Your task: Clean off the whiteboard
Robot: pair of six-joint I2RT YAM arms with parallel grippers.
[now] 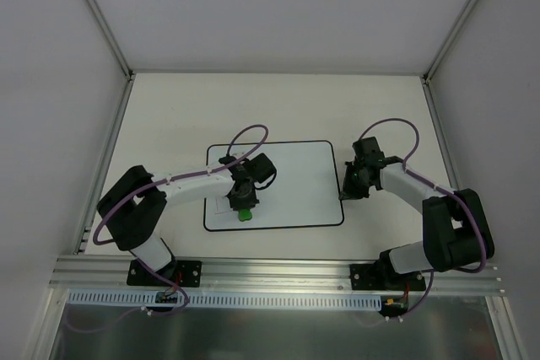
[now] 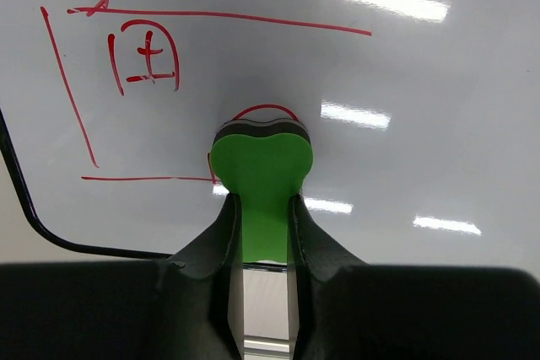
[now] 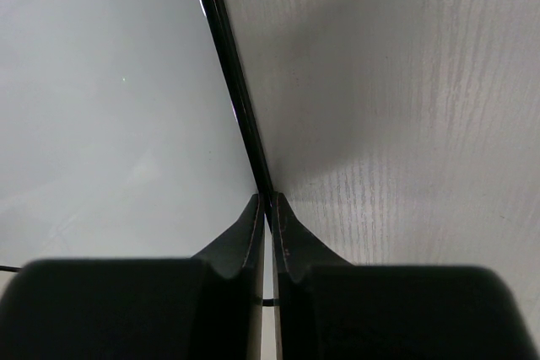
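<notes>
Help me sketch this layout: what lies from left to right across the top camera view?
Left arm's black elbow, green eraser block in the left gripper, bare right half of the black-bordered whiteboard, right gripper, right arm's black elbow.

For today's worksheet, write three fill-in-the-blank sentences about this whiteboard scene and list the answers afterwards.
1. The left tool grips a ___ eraser.
2. The drawing on the whiteboard is done in ___ ink.
3. The right tool is shut at the whiteboard's ___ edge.
Missing words: green; red; right.
</notes>
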